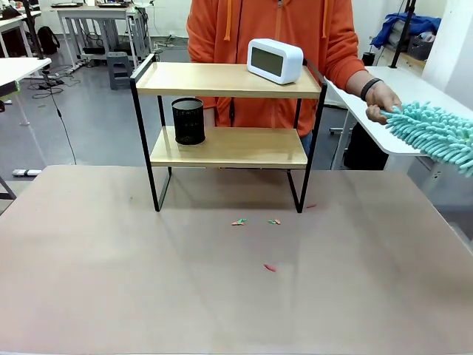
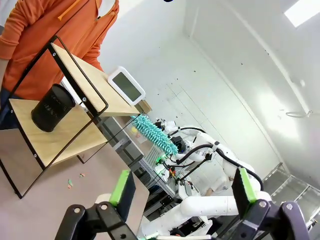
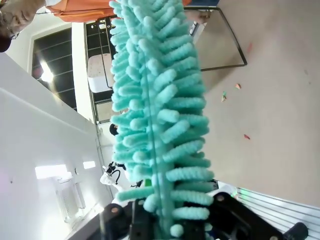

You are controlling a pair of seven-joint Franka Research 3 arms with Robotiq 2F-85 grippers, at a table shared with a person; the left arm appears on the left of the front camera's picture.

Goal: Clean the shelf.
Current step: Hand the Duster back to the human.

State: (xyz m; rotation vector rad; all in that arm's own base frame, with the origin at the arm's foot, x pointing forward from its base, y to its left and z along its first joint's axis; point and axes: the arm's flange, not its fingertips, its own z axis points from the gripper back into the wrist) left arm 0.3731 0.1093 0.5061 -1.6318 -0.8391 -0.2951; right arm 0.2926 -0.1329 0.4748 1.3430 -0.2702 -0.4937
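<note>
Left claw (image 2: 183, 186): you see it open, green pads (image 2: 121, 189) wide apart, nothing between them. Right claw (image 3: 165, 222): its black base sits under a teal chenille duster (image 3: 155, 110) that rises straight up along the line of the fingers and hides them; you cannot tell whether the jaws grip the duster or stand loose around it. Table (image 1: 111, 281): a pale brown top, below and ahead of the left claw. Paper scraps: one red bit (image 1: 270, 268) nearest to you, then a green and orange pair (image 1: 238, 222) and a further small one (image 1: 274, 222) just short of the shelf's legs. The shelf (image 1: 229, 80): it stands on the table beyond the scraps, ahead of the left claw and up-left in its view (image 2: 85, 85), two light wooden boards in a thin black frame. Black mesh pen cup (image 1: 188, 121): upright on the lower board, at the left end. White digital clock (image 1: 274, 61): on the upper board, toward the right end. Person's hand (image 1: 380, 100): beyond the shelf's right side, touching the far tip of the duster (image 1: 436, 133). Person in an orange hoodie (image 1: 214, 29): standing behind the shelf.
</note>
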